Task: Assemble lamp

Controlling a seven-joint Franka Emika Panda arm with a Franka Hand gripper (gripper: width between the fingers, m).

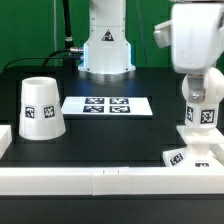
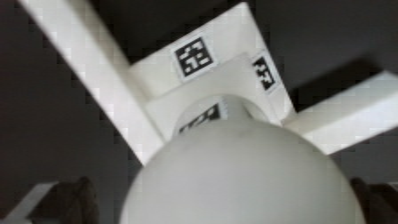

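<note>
The lamp's bulb point(image 1: 203, 115) stands upright on the flat square base point(image 1: 183, 156) at the exterior view's right, by the front rail. My gripper point(image 1: 201, 100) is straight above it, with the jaws down around the bulb's round head. In the wrist view the head point(image 2: 231, 165) fills the middle. The dark fingers point(image 2: 57, 202) stand at either side with a small gap showing, so the gripper looks open. The tagged base point(image 2: 210, 58) lies beneath it. The tapered shade point(image 1: 42, 108) stands alone at the exterior view's left.
The marker board point(image 1: 108, 105) lies flat in the middle of the black table. White rails point(image 1: 100, 180) edge the table's front and left side. The arm's own base point(image 1: 105, 45) stands at the back centre.
</note>
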